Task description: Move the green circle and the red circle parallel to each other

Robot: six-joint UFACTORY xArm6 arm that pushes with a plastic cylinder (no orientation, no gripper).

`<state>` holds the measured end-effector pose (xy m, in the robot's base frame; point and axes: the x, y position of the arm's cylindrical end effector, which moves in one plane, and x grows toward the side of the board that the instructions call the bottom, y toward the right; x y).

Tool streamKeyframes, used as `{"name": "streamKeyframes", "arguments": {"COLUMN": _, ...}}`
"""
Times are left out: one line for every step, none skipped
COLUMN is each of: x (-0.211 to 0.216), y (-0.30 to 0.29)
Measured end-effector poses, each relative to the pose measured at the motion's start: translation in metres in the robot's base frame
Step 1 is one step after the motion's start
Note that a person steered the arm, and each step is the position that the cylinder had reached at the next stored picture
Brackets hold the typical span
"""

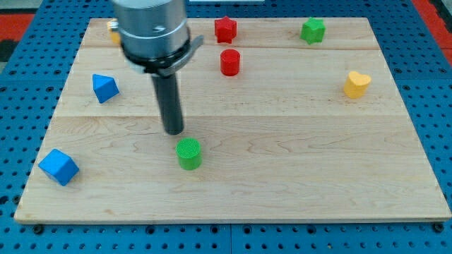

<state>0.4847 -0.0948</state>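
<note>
Currently my tip [174, 131] stands just beyond the green circle [188, 154], not touching; the red circle [229, 62] sits farther right. No pincer fitted; state indeterminable.

arm: enters from the view's top, rod upright | my tip [174, 132]: just above and left of the green circle [188, 153], apart from it
</note>
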Motion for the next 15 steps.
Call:
{"name": "streamKeyframes", "arguments": {"x": 0.042, "y": 0.033}}
{"name": "streamKeyframes", "arguments": {"x": -0.009, "y": 0.040}}
{"name": "streamKeyframes", "arguments": {"x": -0.112, "y": 0.038}}
{"name": "streamKeyframes", "arguments": {"x": -0.172, "y": 0.028}}
{"name": "streamKeyframes", "arguments": {"x": -0.187, "y": 0.097}}
{"name": "streamKeyframes", "arguments": {"x": -0.171, "y": 0.170}}
{"name": "streamKeyframes", "arguments": {"x": -0.101, "y": 0.180}}
{"name": "streamKeyframes", "arguments": {"x": -0.056, "y": 0.175}}
{"name": "streamKeyframes", "arguments": {"x": -0.060, "y": 0.156}}
{"name": "streamKeyframes", "arguments": {"x": -0.041, "y": 0.142}}
{"name": "streamKeyframes", "arguments": {"x": -0.045, "y": 0.091}}
{"name": "streamKeyframes", "arguments": {"x": -0.028, "y": 0.108}}
{"name": "streamKeyframes", "arguments": {"x": -0.004, "y": 0.189}}
{"name": "streamKeyframes", "arguments": {"x": -0.001, "y": 0.177}}
{"name": "streamKeyframes", "arguments": {"x": -0.008, "y": 0.122}}
